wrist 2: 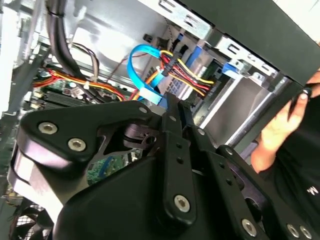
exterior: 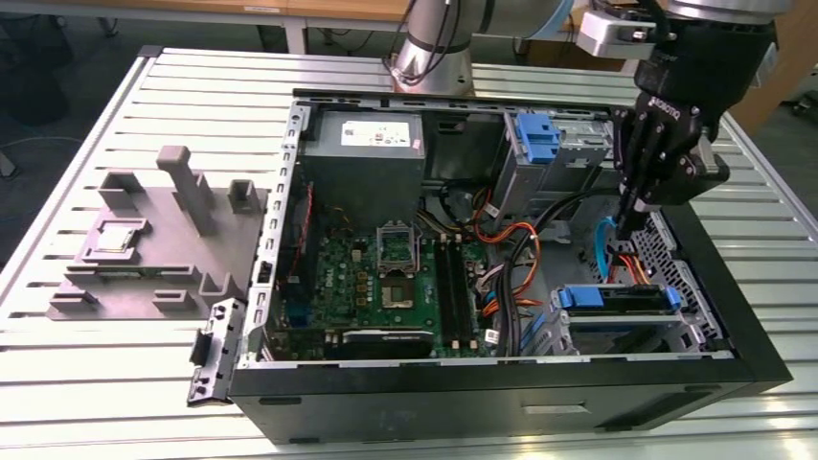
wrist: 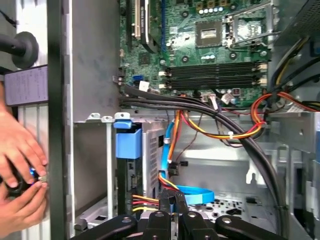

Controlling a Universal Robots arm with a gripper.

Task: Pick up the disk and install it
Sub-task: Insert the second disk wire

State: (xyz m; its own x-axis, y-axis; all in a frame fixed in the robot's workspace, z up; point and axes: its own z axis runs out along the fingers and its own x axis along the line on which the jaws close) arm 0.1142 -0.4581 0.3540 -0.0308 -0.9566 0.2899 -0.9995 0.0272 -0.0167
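The disk [exterior: 614, 299] sits in the drive bay at the case's near corner on the exterior view's right, its blue carrier rail facing up. In the first wrist view the disk [wrist: 129, 145] stands in the bay with yellow, red and black wires plugged in beside it. My gripper [exterior: 629, 228] hangs inside the open computer case [exterior: 511, 383], above and just behind that bay, among the cables. Both wrist views show its black fingers pressed together with nothing between them: gripper [wrist: 173, 201], gripper [wrist 2: 173, 100]. It is not touching the disk.
A person's hands [wrist: 20, 175] hold a small device beyond the case's outer wall by the bay; one hand [wrist 2: 280, 130] appears in the second wrist view. A blue data cable [wrist: 192, 192] and orange wires [exterior: 511, 249] lie near my fingers. A tall blue latch [exterior: 537, 139], motherboard [exterior: 383, 278] and grey fixture [exterior: 153, 259] lie farther off.
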